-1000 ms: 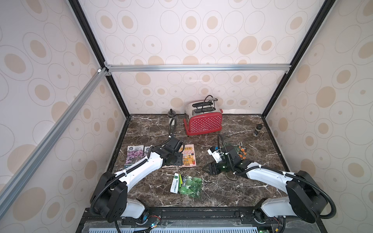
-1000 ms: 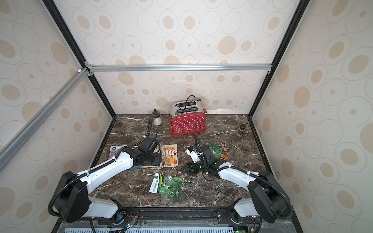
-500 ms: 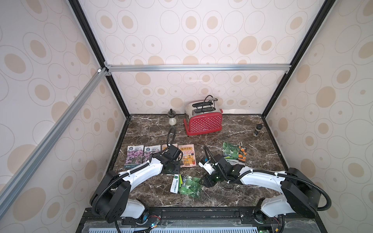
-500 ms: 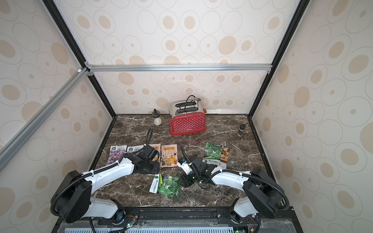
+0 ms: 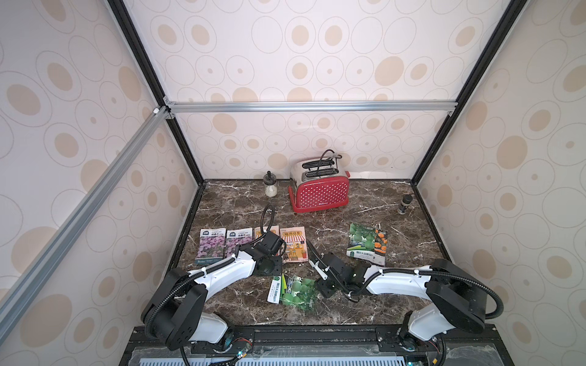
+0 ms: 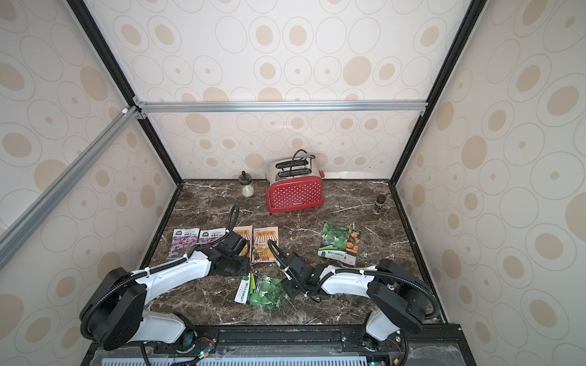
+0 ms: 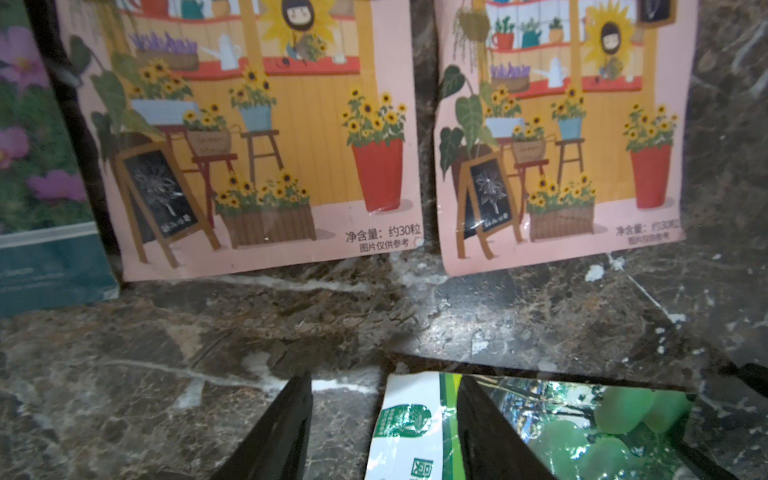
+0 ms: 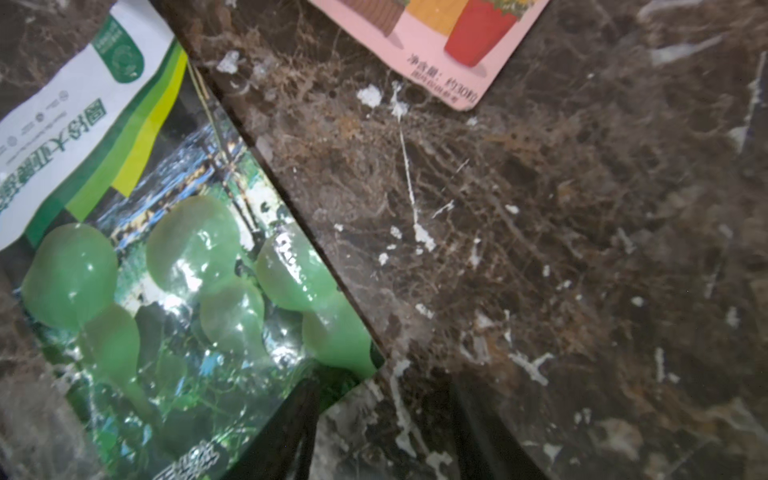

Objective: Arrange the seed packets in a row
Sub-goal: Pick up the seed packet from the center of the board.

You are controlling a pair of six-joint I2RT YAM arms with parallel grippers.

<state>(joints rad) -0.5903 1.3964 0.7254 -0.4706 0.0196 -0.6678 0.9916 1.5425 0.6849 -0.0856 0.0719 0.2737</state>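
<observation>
Nearest me is the loose green-gourd packet, flat on the marble table, skewed, well short of the row. My left gripper hangs over its white end with jaws apart. One finger is over the striped end, the other over bare marble, and it's grasping nothing. My right gripper is at the opposite corner, jaws also apart and empty, one finger just beside the packet's corner.

The step, I judge, is to get this packet up and into the row. It's glossy foil lying flat on stone, so there's little edge to catch from above. I'd pin one end, lever the corner with the other hand and pinch low. Then I'd lay it square just beside the right shop-drawing packet, bottom edges level.

Farther out is the row so far: purple-flower packets, then the shop-drawing pair. Well apart to the right, the second gourd packet overlaps the orange-flower packet. A red toaster stands at the back.

The left wrist view shows the narrow gap and level bottoms of the shop pair, while my arm half hides one of them in both top views. Only the top views show the right-hand pile.
</observation>
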